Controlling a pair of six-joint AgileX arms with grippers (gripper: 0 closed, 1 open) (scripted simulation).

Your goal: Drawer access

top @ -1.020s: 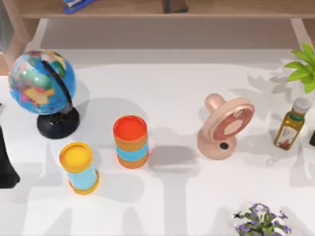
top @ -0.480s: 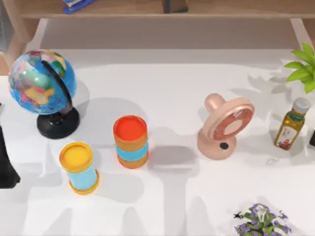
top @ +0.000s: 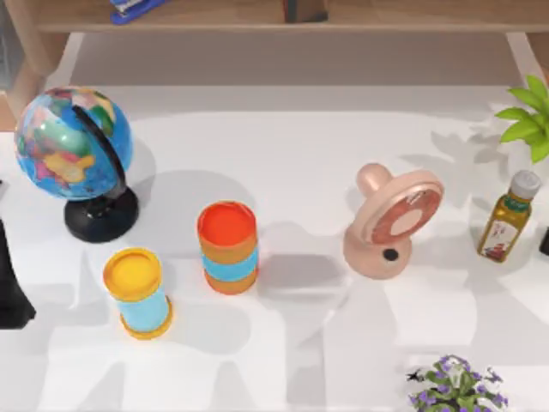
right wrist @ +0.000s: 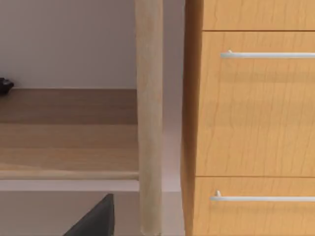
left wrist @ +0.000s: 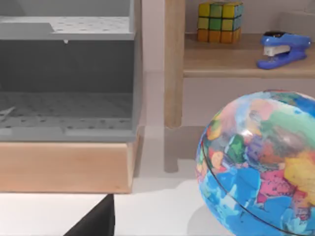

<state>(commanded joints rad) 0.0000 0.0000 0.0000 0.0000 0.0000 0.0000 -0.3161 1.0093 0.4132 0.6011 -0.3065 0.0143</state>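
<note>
overhead, 2 lidded canisters (top: 227,246) stand beside the globe (top: 73,146), contents hidden.

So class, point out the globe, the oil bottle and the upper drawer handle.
globe (top: 73,142), top view, on its sphere.
oil bottle (top: 506,225), top view, on its body.
upper drawer handle (right wrist: 268,55), right wrist view, on the bar.

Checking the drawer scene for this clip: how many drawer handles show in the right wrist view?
2. The upper handle sits on the taller drawer front; the lower handle is on the drawer front beneath it. Both run off the picture's edge; more drawers may lie outside it.
</note>
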